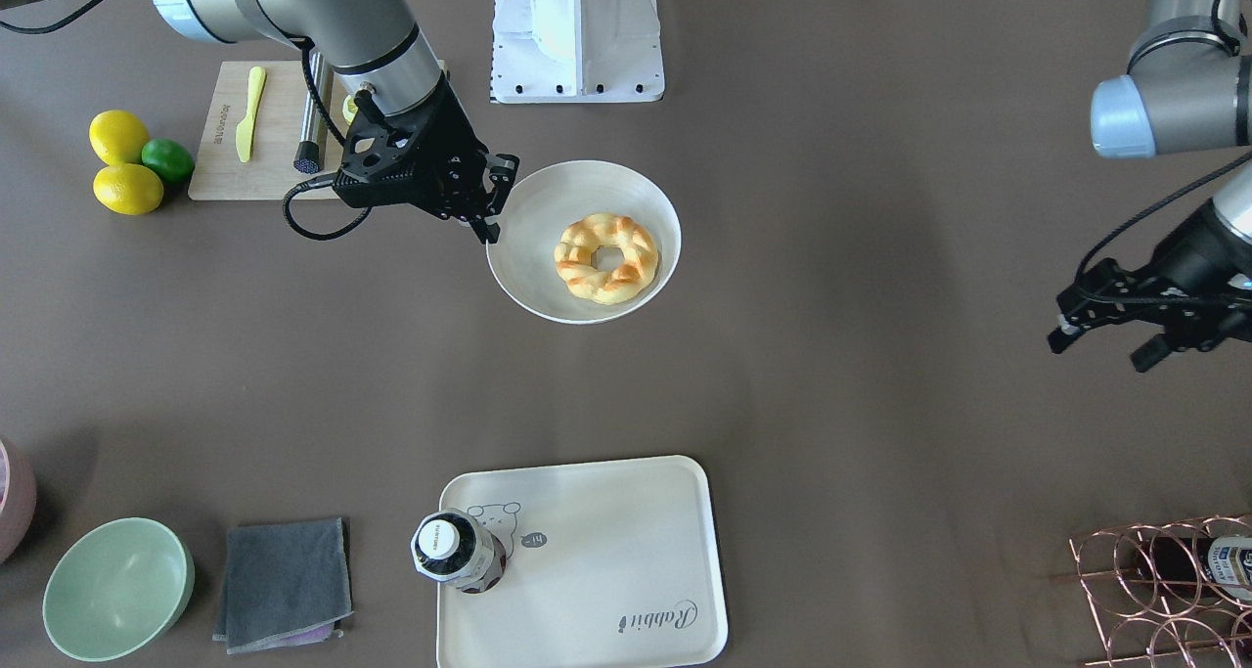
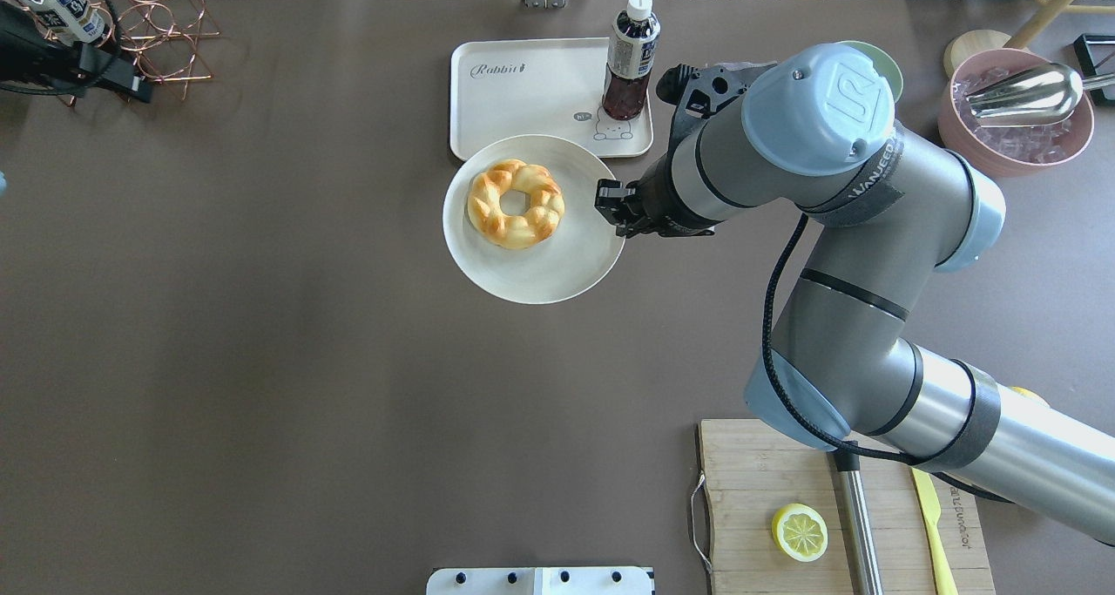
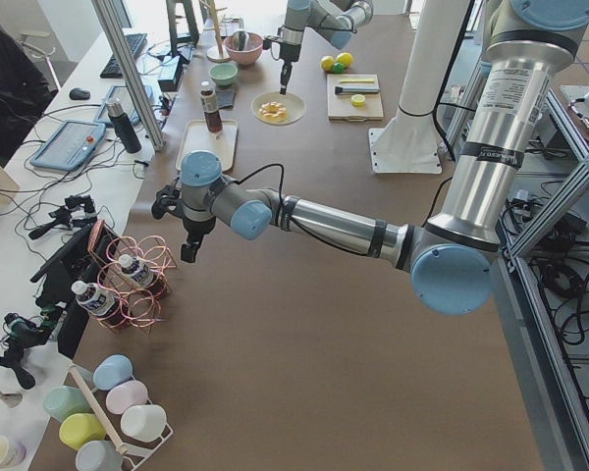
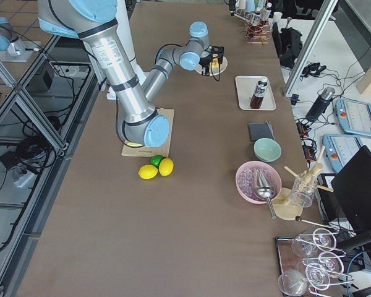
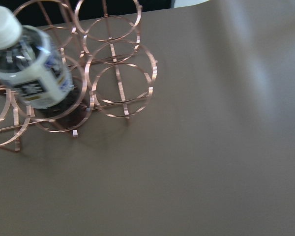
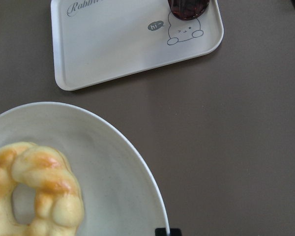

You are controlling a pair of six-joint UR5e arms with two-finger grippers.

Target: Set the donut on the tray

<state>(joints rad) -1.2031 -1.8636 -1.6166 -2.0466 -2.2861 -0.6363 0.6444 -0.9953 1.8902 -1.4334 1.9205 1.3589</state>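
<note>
Count: one glossy braided golden ring donut [image 1: 606, 257] lying on one smooth round white plate [image 1: 548, 287], well apart from one cream rectangular tray [image 1: 606, 531]. Right gripper [image 1: 486, 208]: jaws pinching plate rim. Left gripper [image 1: 1100, 347]: jaws apart, empty.

Below me I see a copper wire ring rack [image 5: 113, 78] standing on the dark brown surface [image 5: 211, 147], with a white-capped, labelled plastic bottle [image 5: 32, 69] lying in its left rings.
</note>
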